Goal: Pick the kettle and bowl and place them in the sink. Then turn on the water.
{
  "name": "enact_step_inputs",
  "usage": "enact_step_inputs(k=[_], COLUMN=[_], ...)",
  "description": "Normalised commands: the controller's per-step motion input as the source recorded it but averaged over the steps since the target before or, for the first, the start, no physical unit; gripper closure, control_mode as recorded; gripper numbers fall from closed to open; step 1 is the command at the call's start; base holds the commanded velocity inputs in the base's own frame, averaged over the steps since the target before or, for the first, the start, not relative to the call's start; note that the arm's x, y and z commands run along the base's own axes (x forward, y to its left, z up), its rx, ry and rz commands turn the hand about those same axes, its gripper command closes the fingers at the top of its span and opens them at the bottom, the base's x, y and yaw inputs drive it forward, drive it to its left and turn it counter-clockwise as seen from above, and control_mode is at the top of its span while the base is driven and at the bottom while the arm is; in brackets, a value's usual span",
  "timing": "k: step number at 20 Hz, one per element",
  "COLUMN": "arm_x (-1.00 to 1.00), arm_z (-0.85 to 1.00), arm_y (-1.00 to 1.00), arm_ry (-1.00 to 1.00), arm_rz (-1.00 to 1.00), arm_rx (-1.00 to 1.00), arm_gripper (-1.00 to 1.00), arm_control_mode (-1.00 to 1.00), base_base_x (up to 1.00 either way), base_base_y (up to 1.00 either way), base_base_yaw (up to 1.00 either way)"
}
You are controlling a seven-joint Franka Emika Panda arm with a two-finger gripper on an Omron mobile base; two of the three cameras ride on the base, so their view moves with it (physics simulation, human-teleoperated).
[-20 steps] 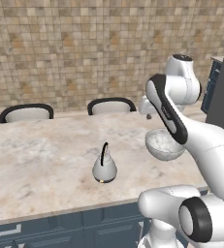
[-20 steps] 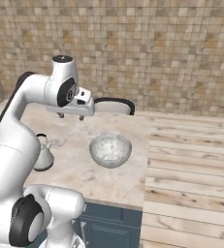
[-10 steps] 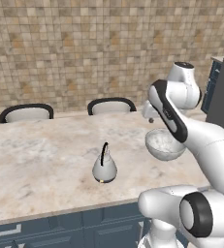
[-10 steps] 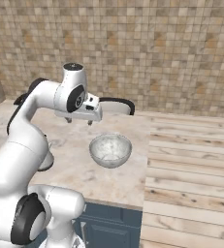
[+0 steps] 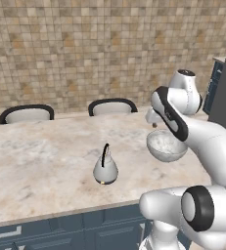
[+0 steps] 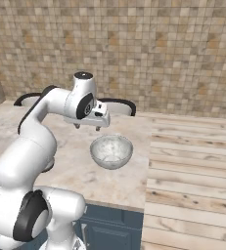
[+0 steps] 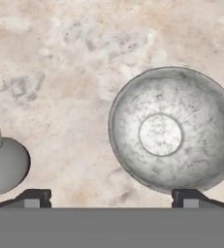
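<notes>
My gripper (image 6: 87, 126) hangs above the marble counter (image 5: 31, 161) with its jaws spread wide and nothing between them. In the hand view, the bowl (image 7: 174, 130) sits right of centre, its near rim just above my right fingertip (image 7: 191, 197); the kettle (image 7: 4, 164) lies at the lower left edge, beside the other tip. I judge the bowl the nearer target: it lies slightly to the right of my jaw line, so I must shift that way before descending. The bowl is round and has no long axis. Count: one bowl, one kettle, two chair backs (image 5: 112, 106) behind the counter.
</notes>
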Motion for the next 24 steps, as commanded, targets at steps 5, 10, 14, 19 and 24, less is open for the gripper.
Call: enact_step_inputs(k=[5, 10, 14, 19, 24], arm_x=[0.23, 0.15, 0.06, 0.0, 0.0], arm_z=[-0.3, -0.26, -0.26, -0.23, -0.23], arm_y=[-0.1, -0.08, -0.03, 0.0, 0.02], arm_ry=[0.02, 0.03, 0.03, 0.07, 0.06], arm_rz=[0.0, 0.0, 0.0, 0.0, 0.0], arm_rx=[0.0, 0.0, 0.0, 0.0, 0.0], arm_gripper=[-1.0, -1.0, -1.0, -1.0, -1.0], arm_control_mode=[-1.0, -1.0, -1.0, -1.0, -1.0], base_base_x=[0.0, 0.0, 0.0, 0.0, 0.0], base_base_y=[0.0, 0.0, 0.0, 0.0, 0.0], base_base_yaw=[0.0, 0.0, 0.0, 0.0, 0.0])
